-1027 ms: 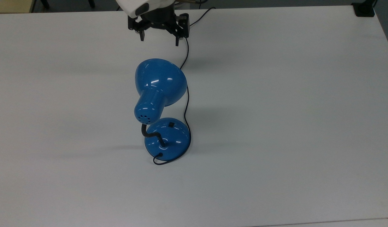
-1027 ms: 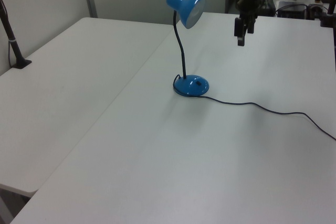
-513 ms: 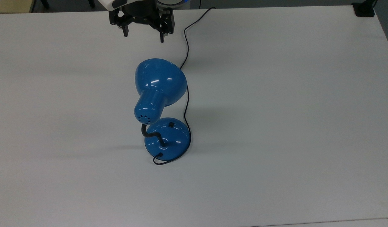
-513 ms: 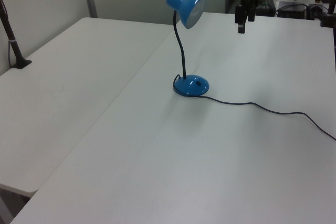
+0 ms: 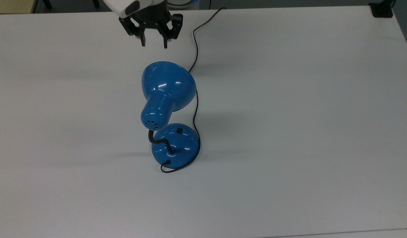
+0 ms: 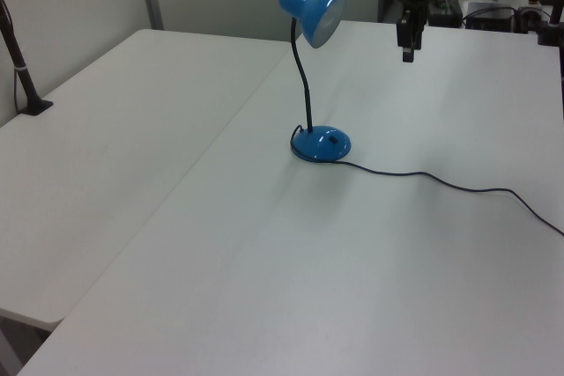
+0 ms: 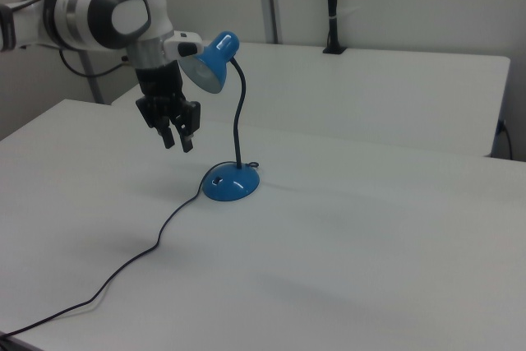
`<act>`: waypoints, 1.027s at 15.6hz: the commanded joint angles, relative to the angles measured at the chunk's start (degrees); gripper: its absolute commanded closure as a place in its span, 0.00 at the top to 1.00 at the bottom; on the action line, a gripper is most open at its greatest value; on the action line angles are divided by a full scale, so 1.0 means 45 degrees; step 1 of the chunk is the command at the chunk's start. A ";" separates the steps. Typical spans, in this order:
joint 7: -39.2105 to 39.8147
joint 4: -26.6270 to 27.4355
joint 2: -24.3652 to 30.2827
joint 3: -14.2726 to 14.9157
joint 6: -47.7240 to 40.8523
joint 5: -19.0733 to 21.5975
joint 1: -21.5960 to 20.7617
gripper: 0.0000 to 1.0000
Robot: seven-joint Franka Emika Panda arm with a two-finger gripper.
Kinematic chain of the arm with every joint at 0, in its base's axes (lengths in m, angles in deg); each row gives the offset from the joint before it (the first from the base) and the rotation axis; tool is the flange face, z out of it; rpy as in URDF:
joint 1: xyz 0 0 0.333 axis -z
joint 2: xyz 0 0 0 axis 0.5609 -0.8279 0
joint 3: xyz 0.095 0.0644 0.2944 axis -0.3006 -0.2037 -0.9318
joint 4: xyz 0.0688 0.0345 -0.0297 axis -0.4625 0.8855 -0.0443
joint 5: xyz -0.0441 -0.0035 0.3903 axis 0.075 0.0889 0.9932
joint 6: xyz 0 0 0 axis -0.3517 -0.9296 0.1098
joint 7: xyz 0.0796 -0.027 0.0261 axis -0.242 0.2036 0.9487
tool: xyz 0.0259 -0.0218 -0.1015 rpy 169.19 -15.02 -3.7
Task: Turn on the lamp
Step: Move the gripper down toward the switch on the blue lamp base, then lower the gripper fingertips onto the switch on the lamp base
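Note:
The lamp stands in the middle of the white table, with a glossy blue dome shade (image 5: pixel 168 84) on a bent black gooseneck (image 5: pixel 160 140). Its round blue base (image 5: pixel 185 148) carries a small black switch (image 5: pixel 179 131). In the left view the shade (image 6: pixel 314 15) faces the left view's right, above the base (image 6: pixel 322 143). My gripper (image 5: pixel 154 44) hangs in the air beyond the shade, open, with nothing between its fingers. In the right view the gripper (image 7: pixel 179 144) hovers to the right view's left of the base (image 7: pixel 230 184), above the table.
The lamp's thin black cord (image 5: pixel 197 49) runs from the base past the shade to the far table edge, close beside the gripper. In the left view the cord (image 6: pixel 458 187) trails across the table. A second white table (image 6: pixel 106 129) adjoins. A black clamp (image 5: pixel 382 10) sits at a corner.
The gripper shifted slightly toward the top view's left, then came back part way toward the lamp shade. Its fingers have drawn closer together. The lamp has not moved.

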 commanded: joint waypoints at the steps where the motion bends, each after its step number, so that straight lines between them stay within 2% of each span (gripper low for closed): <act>1: -0.0014 0.2438 0.0875 -0.0013 0.2870 0.0033 -0.0597 0.00; 5: -0.0874 0.3557 0.0585 -0.0071 0.6308 0.0033 -0.0988 0.00; 9: -0.1928 0.3364 -0.0740 -0.0110 0.8362 -0.0006 -0.1204 0.00; 12: -0.2105 0.3305 -0.1425 -0.0208 0.9126 -0.0026 -0.1223 0.00; 16: -0.3685 0.2681 -0.2538 -0.0208 0.9480 -0.0434 -0.1477 0.00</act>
